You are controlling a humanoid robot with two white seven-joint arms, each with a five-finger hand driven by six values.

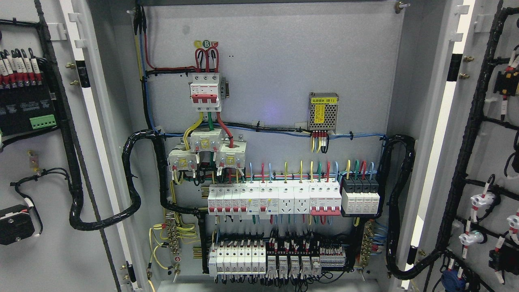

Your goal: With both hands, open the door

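The electrical cabinet stands wide open in the head view. Its left door is swung out to the left with its inner face showing, and its right door is swung out to the right the same way. Between them the grey back panel shows a red-and-white main breaker, rows of white breakers and terminal blocks. Neither of my hands nor arms appears anywhere in the picture.
Black cable looms run from each door into the cabinet near the hinges. A small metal power supply sits at the panel's upper right. Switch backs and connectors stick out of the right door's inner face.
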